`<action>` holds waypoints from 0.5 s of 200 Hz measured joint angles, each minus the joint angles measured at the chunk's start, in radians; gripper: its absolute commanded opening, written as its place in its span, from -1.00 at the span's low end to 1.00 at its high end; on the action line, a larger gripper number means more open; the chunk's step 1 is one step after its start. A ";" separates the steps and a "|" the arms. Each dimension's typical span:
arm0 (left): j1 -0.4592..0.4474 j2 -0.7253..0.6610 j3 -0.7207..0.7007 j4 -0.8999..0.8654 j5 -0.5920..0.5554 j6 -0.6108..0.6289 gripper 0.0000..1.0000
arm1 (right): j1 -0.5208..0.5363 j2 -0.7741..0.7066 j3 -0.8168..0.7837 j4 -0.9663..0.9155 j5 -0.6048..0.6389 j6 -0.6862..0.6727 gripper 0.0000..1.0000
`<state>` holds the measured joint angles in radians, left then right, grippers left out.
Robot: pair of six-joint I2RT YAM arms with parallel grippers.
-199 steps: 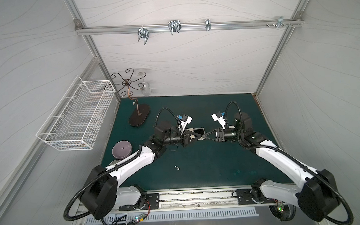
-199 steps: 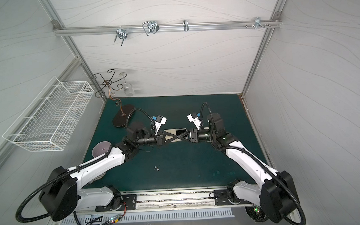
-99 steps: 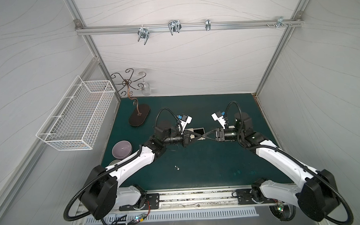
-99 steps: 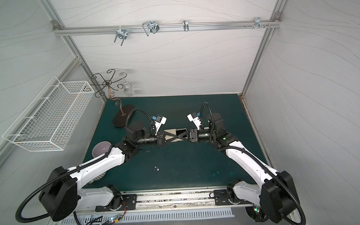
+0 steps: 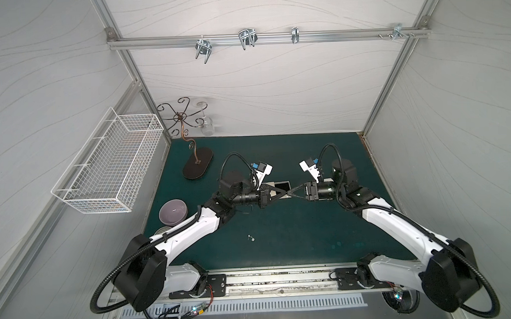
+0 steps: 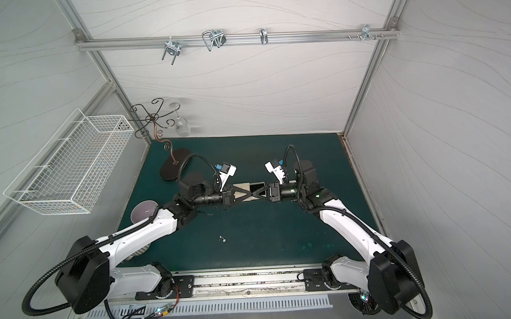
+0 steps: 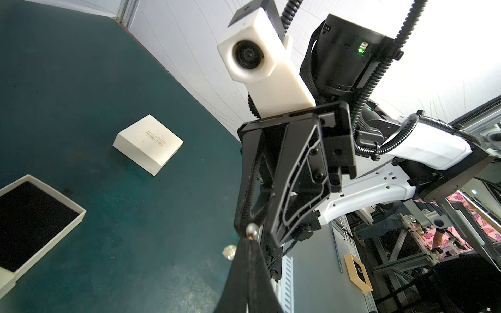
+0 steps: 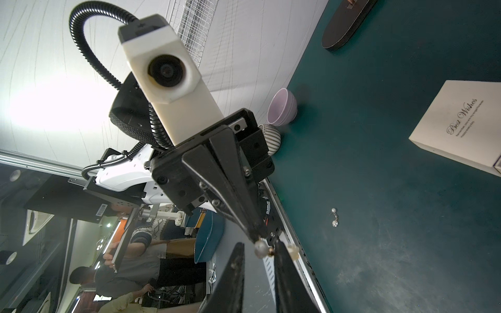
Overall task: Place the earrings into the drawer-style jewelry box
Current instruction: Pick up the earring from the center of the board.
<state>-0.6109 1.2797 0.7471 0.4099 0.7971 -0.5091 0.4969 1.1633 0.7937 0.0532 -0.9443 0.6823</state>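
Above the middle of the mat the two grippers meet tip to tip. My left gripper [image 7: 250, 239] is shut on one of the earrings [image 7: 251, 229], whose pearl bead sticks out past its tips and whose sparkly bead [image 8: 293, 250] hangs beside them. My right gripper [image 8: 259, 248] is open, its fingers either side of that pearl [image 8: 259, 249] with one finger close against it. One more earring lies on the mat nearer the front. The jewelry box's open drawer [image 7: 78, 216], lined in black, sits below the grippers, with its cream sleeve [image 6: 242, 186] beside it.
A second white box [image 7: 147, 143] lies on the green mat. A purple bowl [image 5: 173, 212] and a striped bowl [image 8: 271, 138] stand at the left edge. A dark stand [image 5: 198, 167] is at the back left, a wire basket [image 5: 108, 168] on the left wall.
The right gripper's jaws have narrowed around the held earring. Neither arm has visibly moved.
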 measured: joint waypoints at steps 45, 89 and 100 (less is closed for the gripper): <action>0.000 0.000 0.000 0.008 0.003 -0.001 -1.00 | 0.000 0.002 0.000 0.003 -0.001 0.000 -0.59; 0.000 0.000 0.000 0.008 0.004 -0.004 -1.00 | 0.000 0.007 0.000 0.008 -0.001 0.000 -0.62; 0.000 0.000 0.000 0.008 0.004 -0.004 -1.00 | 0.000 0.007 0.000 0.008 -0.001 0.001 -0.63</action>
<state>-0.6109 1.2797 0.7471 0.4183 0.8013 -0.5133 0.4969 1.1706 0.7940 0.0616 -0.9455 0.6830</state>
